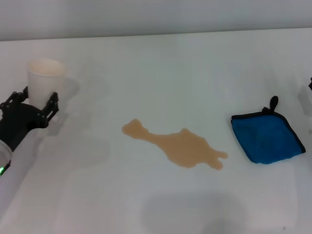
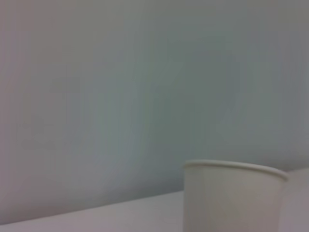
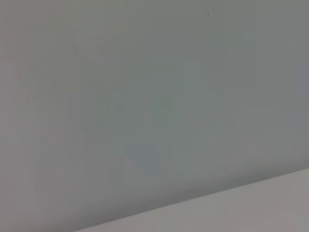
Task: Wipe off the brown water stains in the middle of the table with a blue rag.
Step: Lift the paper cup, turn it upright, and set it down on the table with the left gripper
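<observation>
The brown water stains point(image 1: 183, 147) lie as one tan, lobed puddle in the middle of the white table point(image 1: 146, 73). The blue rag point(image 1: 266, 138) lies folded to the puddle's right, its black loop pointing away from me. My left gripper point(image 1: 33, 103) is at the far left, low over the table. It is closed around the lower part of a white paper cup point(image 1: 45, 79). The cup also shows in the left wrist view point(image 2: 234, 198). Only a dark sliver of my right arm point(image 1: 310, 84) shows at the right edge, beyond the rag.
The table's far edge meets a grey wall point(image 1: 156, 14). The right wrist view shows only that wall and a strip of table point(image 3: 270, 208). The cup is held upright in my left gripper at the far left.
</observation>
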Robot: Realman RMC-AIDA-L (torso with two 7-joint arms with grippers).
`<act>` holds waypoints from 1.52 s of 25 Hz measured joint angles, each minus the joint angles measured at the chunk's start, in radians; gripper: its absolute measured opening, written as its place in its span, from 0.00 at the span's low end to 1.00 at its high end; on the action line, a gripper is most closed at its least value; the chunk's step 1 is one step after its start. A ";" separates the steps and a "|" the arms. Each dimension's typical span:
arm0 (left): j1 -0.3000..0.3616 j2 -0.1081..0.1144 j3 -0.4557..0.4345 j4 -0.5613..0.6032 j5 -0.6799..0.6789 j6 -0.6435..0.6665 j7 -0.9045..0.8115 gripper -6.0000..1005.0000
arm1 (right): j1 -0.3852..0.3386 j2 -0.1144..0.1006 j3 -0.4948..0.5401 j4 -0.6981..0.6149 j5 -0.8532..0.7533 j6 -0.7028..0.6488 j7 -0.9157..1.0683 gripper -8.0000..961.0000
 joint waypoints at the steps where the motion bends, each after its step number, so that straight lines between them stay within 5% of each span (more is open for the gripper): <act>1: -0.003 -0.001 0.008 0.001 0.000 -0.004 0.000 0.67 | 0.000 0.000 0.000 0.000 0.000 0.000 0.000 0.89; 38: -0.033 -0.007 0.066 0.007 -0.006 -0.110 0.004 0.67 | 0.006 0.000 0.000 0.000 0.002 0.028 0.002 0.89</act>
